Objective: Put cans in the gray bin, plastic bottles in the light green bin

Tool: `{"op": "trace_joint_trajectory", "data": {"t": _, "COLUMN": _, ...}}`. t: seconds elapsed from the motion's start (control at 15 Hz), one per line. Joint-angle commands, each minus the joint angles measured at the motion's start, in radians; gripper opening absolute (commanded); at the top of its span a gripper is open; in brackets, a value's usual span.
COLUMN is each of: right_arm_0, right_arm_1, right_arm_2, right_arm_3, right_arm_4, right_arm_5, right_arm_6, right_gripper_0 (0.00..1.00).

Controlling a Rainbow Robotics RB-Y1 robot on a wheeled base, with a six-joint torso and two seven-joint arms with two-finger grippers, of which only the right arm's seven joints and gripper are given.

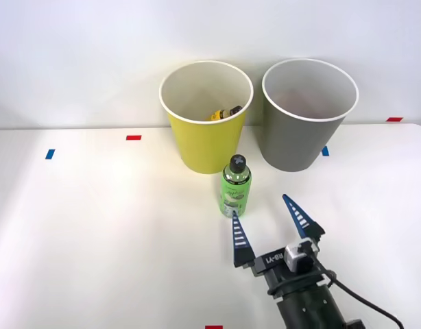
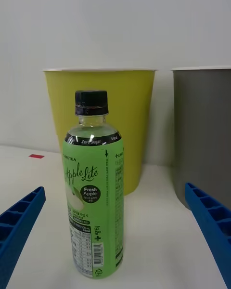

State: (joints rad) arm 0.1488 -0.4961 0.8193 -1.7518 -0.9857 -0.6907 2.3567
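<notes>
- White bench [image 1: 94,226] carries an upright green bottle [image 1: 235,186] before the light green bin [image 1: 205,140].
- Right tool [image 1: 271,220] gapes wide, just short.
- Probably light, slick, tippy: grip mid-label.

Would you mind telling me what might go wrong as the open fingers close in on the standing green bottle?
1. The green bottle stands upright, nearer the left finger than midway in the right gripper; that finger may nudge it over first.
2. It stands just before the light green bin, so a push forward might knock it against the bin.
3. The gray bin stands close beside; a drifting drop might land there.
</notes>
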Motion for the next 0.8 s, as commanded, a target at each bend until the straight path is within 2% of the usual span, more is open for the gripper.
{"op": "trace_joint_trajectory", "data": {"t": 0.07, "right_arm_0": -0.046, "right_arm_1": 0.033, "right_arm_2": 0.000, "right_arm_3": 0.000, "right_arm_4": -0.073, "right_arm_5": 0.051, "right_arm_6": 0.072, "right_gripper_0": 1.00}}
{"op": "trace_joint_trajectory", "data": {"t": 0.4, "right_arm_0": -0.132, "right_arm_1": 0.096, "right_arm_2": 0.017, "right_arm_3": 0.000, "right_arm_4": -0.363, "right_arm_5": 0.065, "right_arm_6": 0.349, "right_gripper_0": 1.00}}
{"op": "trace_joint_trajectory", "data": {"t": 0.67, "right_arm_0": -0.187, "right_arm_1": 0.123, "right_arm_2": 0.024, "right_arm_3": 0.000, "right_arm_4": -0.539, "right_arm_5": 0.066, "right_arm_6": 0.349, "right_gripper_0": 1.00}}
{"op": "trace_joint_trajectory", "data": {"t": 0.8, "right_arm_0": -0.199, "right_arm_1": 0.129, "right_arm_2": 0.026, "right_arm_3": 0.000, "right_arm_4": -0.590, "right_arm_5": 0.066, "right_arm_6": 0.349, "right_gripper_0": 1.00}}
